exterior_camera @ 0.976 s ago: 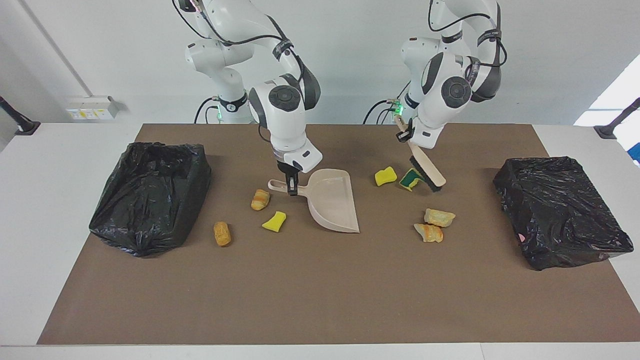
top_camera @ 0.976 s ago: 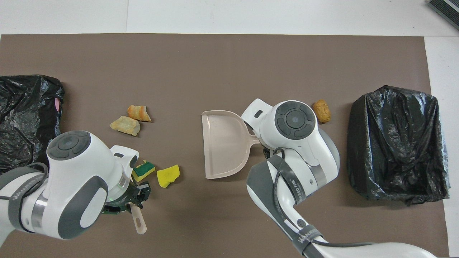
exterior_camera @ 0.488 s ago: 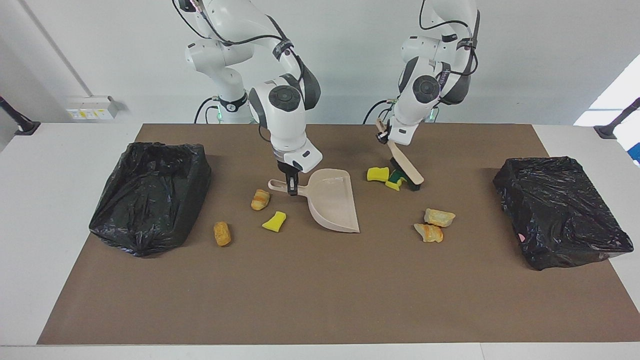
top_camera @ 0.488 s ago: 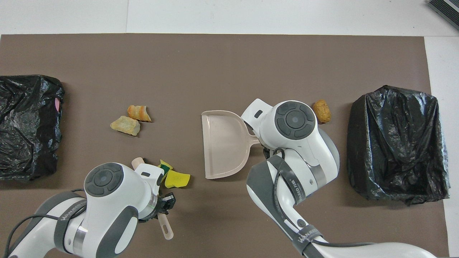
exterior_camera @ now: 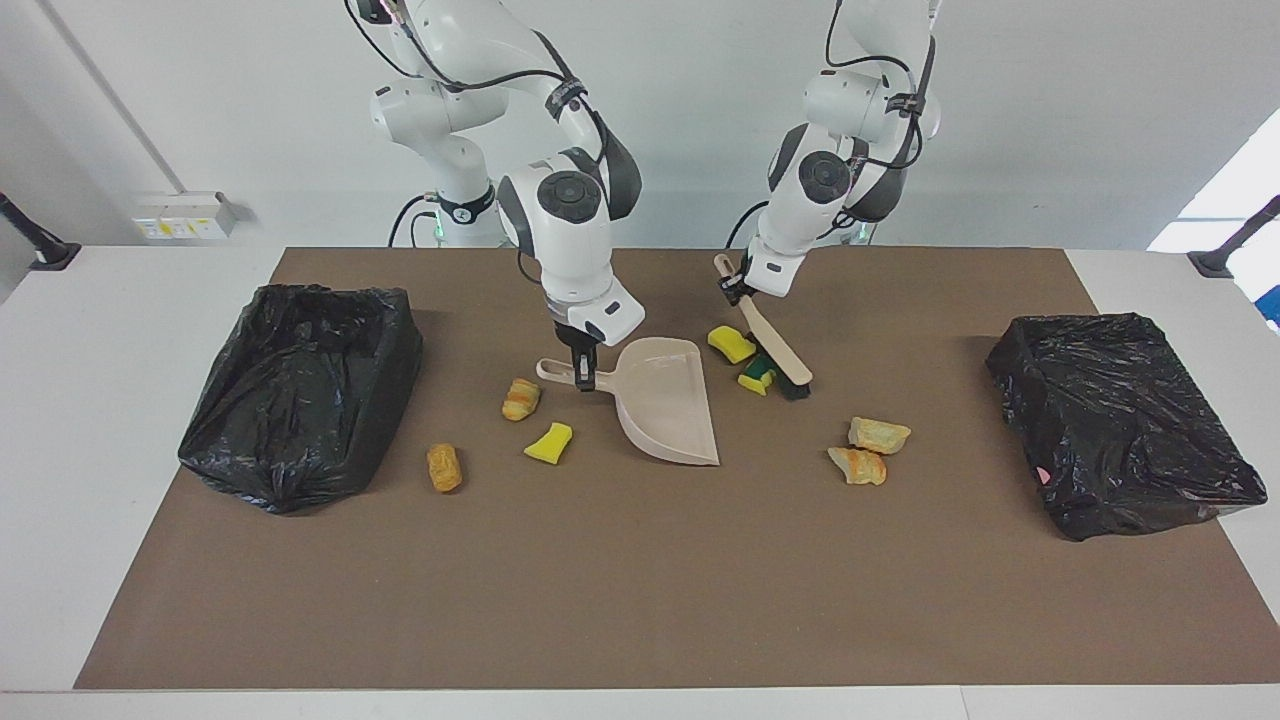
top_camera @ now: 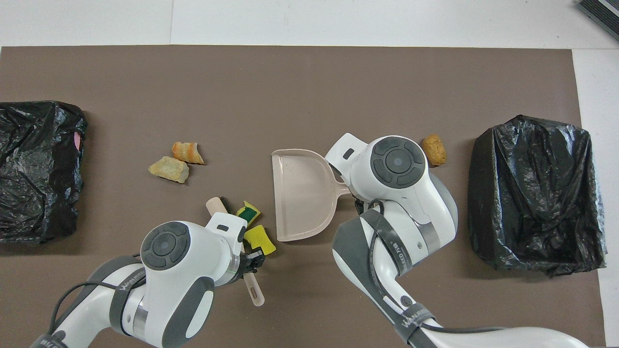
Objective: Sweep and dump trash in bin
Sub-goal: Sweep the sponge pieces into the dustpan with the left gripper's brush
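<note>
My right gripper [exterior_camera: 584,374] is shut on the handle of the beige dustpan [exterior_camera: 665,400], which rests on the mat with its mouth toward the left arm's end. My left gripper [exterior_camera: 733,285] is shut on the handle of the beige hand brush [exterior_camera: 778,350], held slanted with its bristles on the mat. The brush touches a yellow-and-green sponge [exterior_camera: 757,376], and a yellow sponge [exterior_camera: 731,343] lies close by at the dustpan's mouth. Two bread pieces [exterior_camera: 866,450] lie toward the left arm's end. A croissant piece [exterior_camera: 520,398], a yellow sponge [exterior_camera: 549,442] and a bread piece [exterior_camera: 444,467] lie beside the dustpan's handle.
One black-bagged bin [exterior_camera: 300,390] stands at the right arm's end of the brown mat and another [exterior_camera: 1120,420] at the left arm's end. In the overhead view the right arm's wrist [top_camera: 397,162] hides its gripper and the scraps by the handle, except the bread piece [top_camera: 434,149].
My left arm has swept the brush toward the dustpan, pushing the two sponges along to its mouth. The right arm and the dustpan have not moved.
</note>
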Robot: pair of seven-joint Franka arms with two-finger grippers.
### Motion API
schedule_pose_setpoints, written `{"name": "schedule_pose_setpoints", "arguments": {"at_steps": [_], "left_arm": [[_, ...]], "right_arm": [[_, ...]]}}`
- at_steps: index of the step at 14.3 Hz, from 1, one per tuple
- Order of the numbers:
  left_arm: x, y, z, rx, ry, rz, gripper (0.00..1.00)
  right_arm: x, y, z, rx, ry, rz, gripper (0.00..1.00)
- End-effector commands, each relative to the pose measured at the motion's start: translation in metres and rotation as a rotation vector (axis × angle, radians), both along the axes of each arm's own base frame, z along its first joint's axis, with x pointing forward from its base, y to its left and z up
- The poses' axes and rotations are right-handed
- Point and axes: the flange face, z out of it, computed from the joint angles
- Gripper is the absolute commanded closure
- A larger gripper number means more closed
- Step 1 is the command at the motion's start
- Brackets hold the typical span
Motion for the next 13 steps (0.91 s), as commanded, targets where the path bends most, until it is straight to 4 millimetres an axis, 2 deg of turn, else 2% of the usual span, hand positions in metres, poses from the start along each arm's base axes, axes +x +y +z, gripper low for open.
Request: {"name": "schedule_pose_setpoints", "arguments": {"at_steps": [1, 3, 6, 8, 10, 13], "left_arm": [[0.038, -0.028, 0.008, -0.067, -0.052, -0.009, 1.00], [0.061, -0.035, 0.018, -0.105, -0.065, 0.022, 1.00], [0.074, -0.036, 0.023, -0.115, -0.073, 0.034, 1.00], [0.064, -0.037, 0.020, -0.112, -0.052, -0.032, 1.00], [0.053, -0.031, 0.017, -0.121, 0.008, -0.213, 1.00], [0.039, -0.025, 0.019, -0.117, 0.092, -0.378, 1.00]], "right_arm": [[-0.007, 0.004, -0.003, 0.026, 0.000, -0.024, 1.00], [-0.007, 0.004, -0.003, 0.026, 0.000, -0.025, 1.00], [-0.008, 0.004, -0.003, 0.026, 0.000, -0.028, 1.00], [-0.008, 0.004, -0.003, 0.026, 0.000, -0.028, 1.00], [-0.008, 0.005, -0.003, 0.026, 0.000, -0.027, 1.00], [-0.007, 0.004, -0.003, 0.026, 0.000, -0.030, 1.00]]}}
